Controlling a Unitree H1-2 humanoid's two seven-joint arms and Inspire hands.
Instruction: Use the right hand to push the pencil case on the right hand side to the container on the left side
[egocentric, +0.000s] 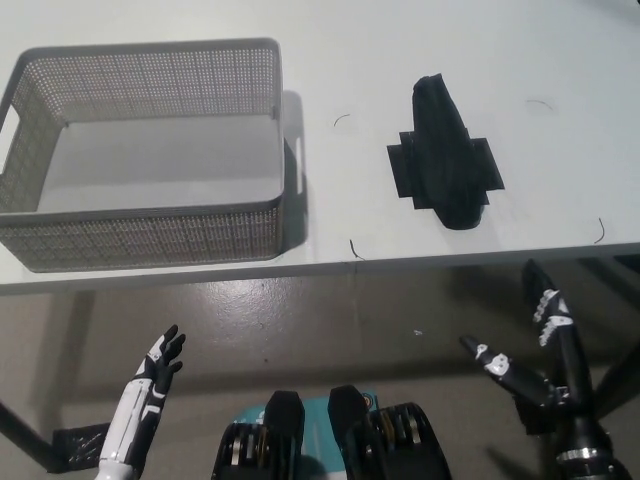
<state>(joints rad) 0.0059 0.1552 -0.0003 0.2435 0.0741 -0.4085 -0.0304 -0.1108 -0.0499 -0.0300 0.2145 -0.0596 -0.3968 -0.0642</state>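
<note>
A black pencil case (446, 155) lies on the white table (400, 60), right of centre, on a black marked patch. A grey mesh container (150, 150) stands on the table's left side and is empty. My black right hand (545, 345) hangs below the table's front edge at the lower right, fingers spread and open, well short of the pencil case. My white left hand (155, 375) rests low at the lower left, below the table, fingers apart and holding nothing.
The table's front edge (320, 268) runs across the picture's middle, with grey floor below it. A gap of bare table separates the container and the pencil case. A table leg (610, 385) shows at the lower right.
</note>
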